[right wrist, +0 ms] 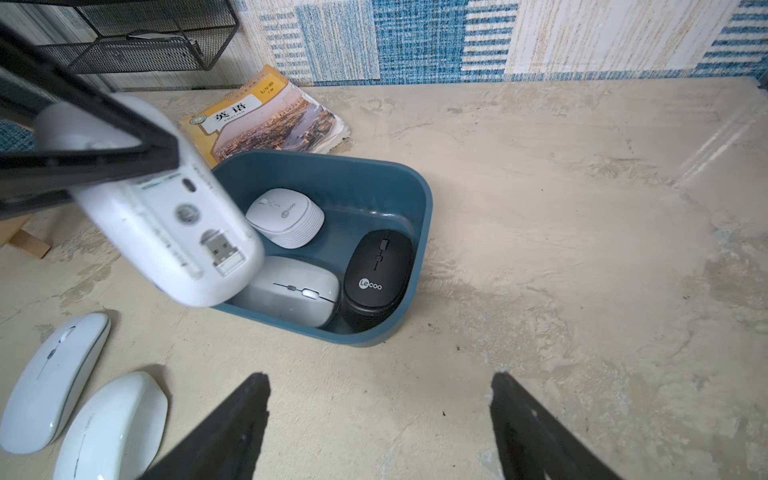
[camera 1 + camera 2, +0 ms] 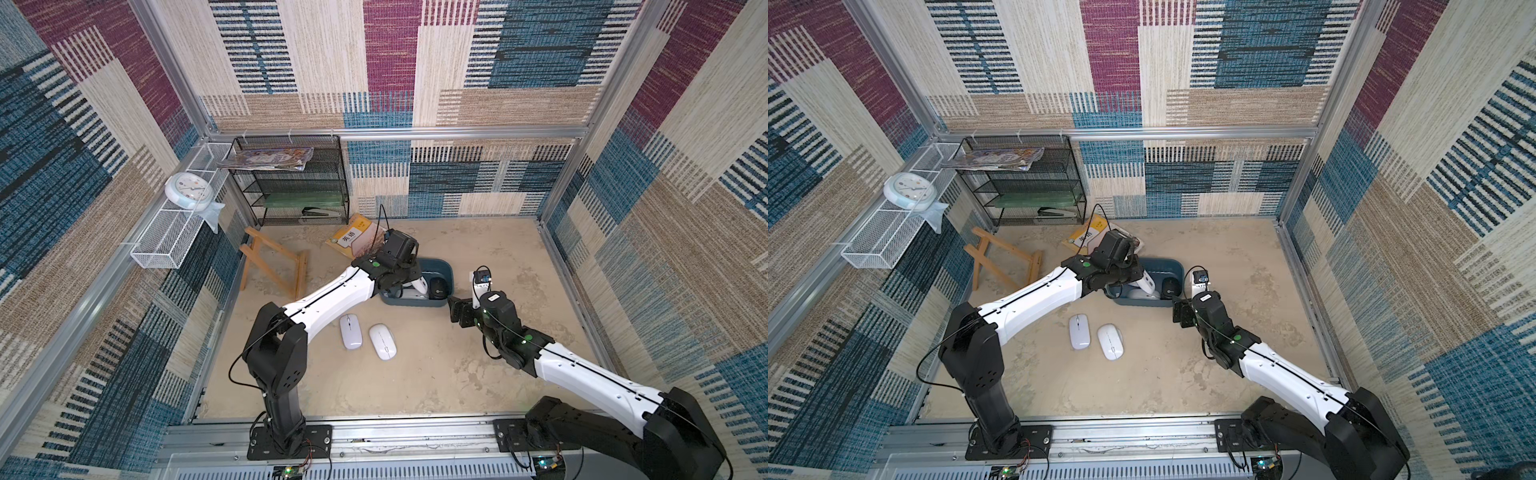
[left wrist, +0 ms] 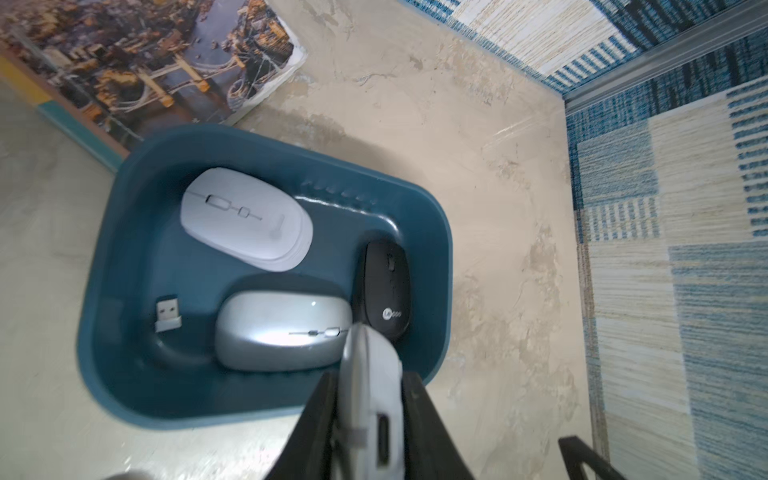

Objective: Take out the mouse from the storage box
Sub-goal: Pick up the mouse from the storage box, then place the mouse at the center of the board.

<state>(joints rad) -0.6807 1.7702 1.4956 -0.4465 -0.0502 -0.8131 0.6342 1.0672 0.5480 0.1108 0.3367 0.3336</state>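
The teal-blue storage box [image 2: 445,266] [image 1: 423,216] sits mid-table. My left gripper [image 3: 370,378] is shut on a white mouse [image 3: 374,349] [image 1: 174,232], held on edge above the box's near-left corner, underside and USB dongle slot showing. Inside the box lie a white ribbed mouse [image 3: 245,224], a silver mouse [image 3: 282,332], a black mouse [image 3: 386,291] and a loose USB dongle [image 3: 168,313]. My right gripper [image 1: 380,378] [image 2: 457,309] hovers open over bare table just right of the box, nothing between its fingers.
Two white mice [image 2: 351,331] [image 2: 383,341] lie on the table in front of the box. A textbook [image 2: 353,237] lies behind the box, a wooden easel [image 2: 274,266] to its left. A black mesh rack [image 2: 291,183] and a white wire basket [image 2: 166,237] line the back left.
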